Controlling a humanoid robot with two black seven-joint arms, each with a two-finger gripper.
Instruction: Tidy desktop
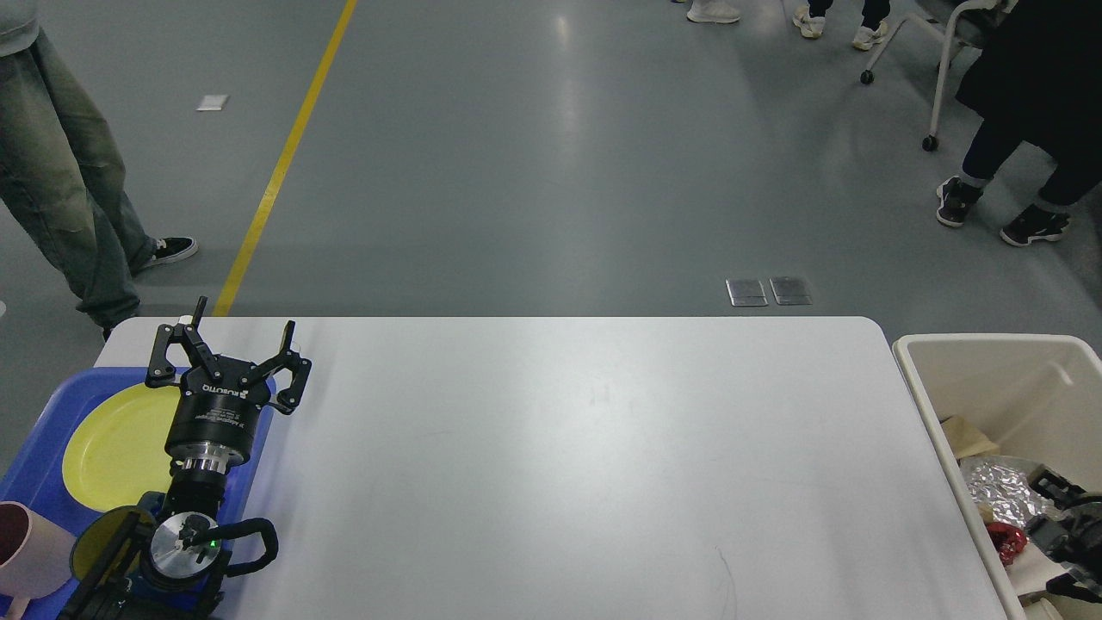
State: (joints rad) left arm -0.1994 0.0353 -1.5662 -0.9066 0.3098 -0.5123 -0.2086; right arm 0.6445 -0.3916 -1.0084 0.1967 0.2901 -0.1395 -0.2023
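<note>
The desktop [551, 465] is a wide white tabletop with rounded corners, and its surface is bare. My left gripper [246, 315] is open and empty, fingers pointing away from me, above the table's left end by the blue tray's right rim. My right gripper [1040, 508] shows at the right edge of the view inside the beige bin, dark and partly cut off. Its two fingers stand apart with nothing between them. A small red thing [1004, 541] lies in the bin just below it.
A blue tray [52, 405] at the left holds a yellow plate [116, 443], a pink cup [26, 547] and a yellow cup [95, 538]. The beige bin [930, 387] at the right holds foil [999, 491] and paper. People stand on the floor at far left and far right.
</note>
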